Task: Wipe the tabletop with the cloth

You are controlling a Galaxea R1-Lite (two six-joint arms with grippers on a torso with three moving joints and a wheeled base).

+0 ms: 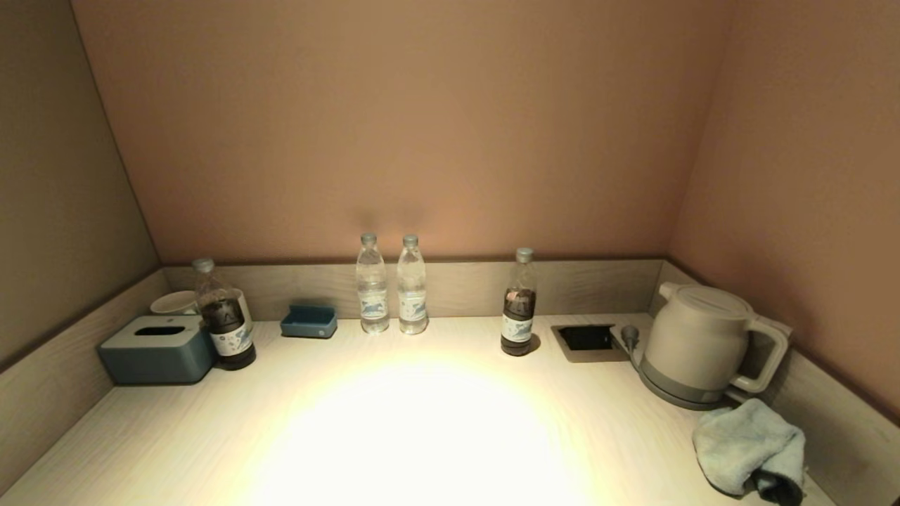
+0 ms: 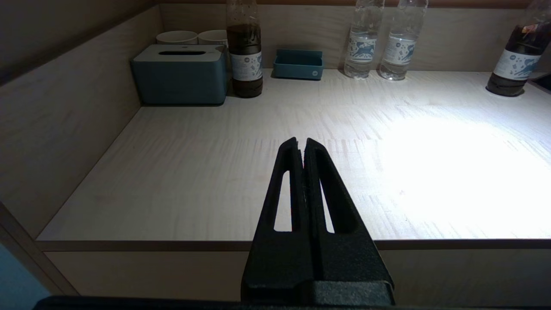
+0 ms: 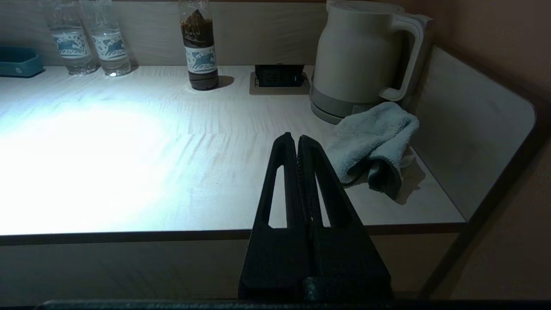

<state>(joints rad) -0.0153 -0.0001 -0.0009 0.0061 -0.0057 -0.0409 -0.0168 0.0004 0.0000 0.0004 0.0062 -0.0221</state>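
A crumpled light blue cloth (image 1: 749,446) lies on the pale wood tabletop (image 1: 436,422) at the front right corner, just in front of the kettle. It also shows in the right wrist view (image 3: 372,140). My right gripper (image 3: 297,138) is shut and empty, held off the table's front edge, to the left of the cloth and apart from it. My left gripper (image 2: 301,142) is shut and empty, held off the front edge on the left side. Neither gripper shows in the head view.
A white kettle (image 1: 696,344) stands at the back right beside a recessed socket (image 1: 587,339). A dark bottle (image 1: 519,303), two water bottles (image 1: 391,284), a blue tray (image 1: 309,321), another dark bottle (image 1: 223,316), a tissue box (image 1: 156,348) and cups (image 1: 176,302) line the back. Low walls edge the table.
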